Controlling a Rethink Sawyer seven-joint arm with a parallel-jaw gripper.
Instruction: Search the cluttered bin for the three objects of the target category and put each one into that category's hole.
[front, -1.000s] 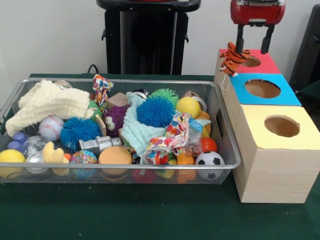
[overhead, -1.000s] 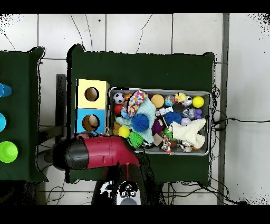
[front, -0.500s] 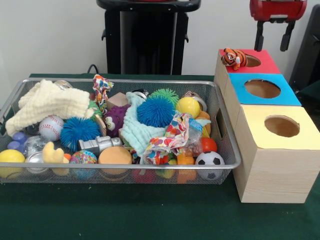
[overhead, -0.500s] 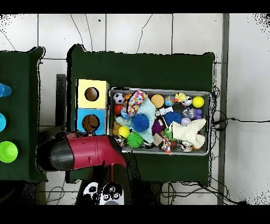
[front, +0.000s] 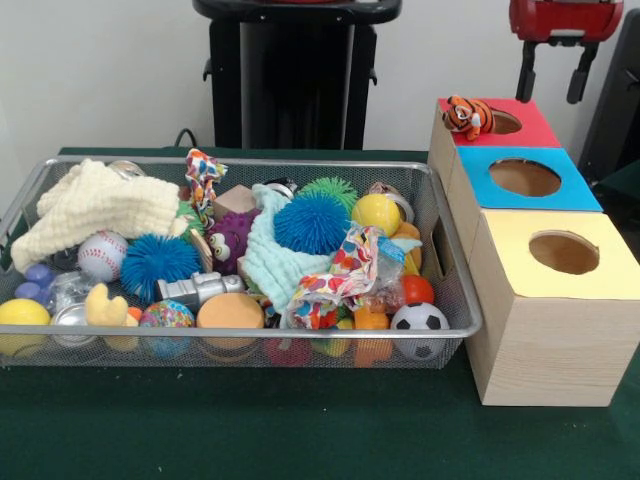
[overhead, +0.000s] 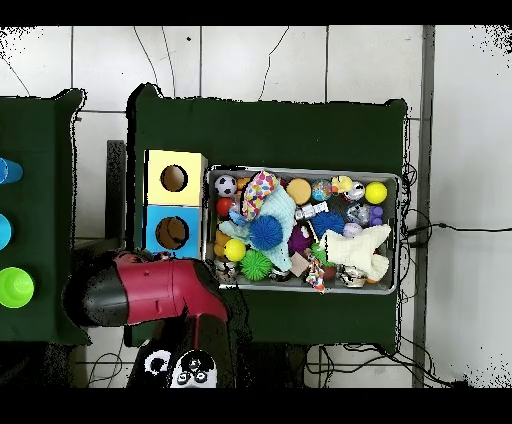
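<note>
A small orange striped tiger toy (front: 467, 115) lies on top of the red box (front: 530, 130), at the left rim of its round hole (front: 505, 122). It rests on the lid, not inside the hole. My gripper (front: 551, 96) hangs open and empty above and to the right of the toy, over the back of the red box, touching nothing. The wire bin (front: 455, 320) to the left is full of toys, among them a purple plush with big eyes (front: 232, 238) and a yellow duck (front: 105, 305). In the overhead view the red arm (overhead: 150, 290) covers the red box.
A blue box (front: 525, 177) and a yellow box (front: 563, 252), each with a round hole, stand in a row in front of the red one. The bin (overhead: 300, 172) also holds spiky blue balls (front: 312, 222), cloths, a baseball and a small football.
The gripper let go of the tiger toy, which dropped onto the red box beside the hole. The gripper then rose and shifted right, away from the toy.
</note>
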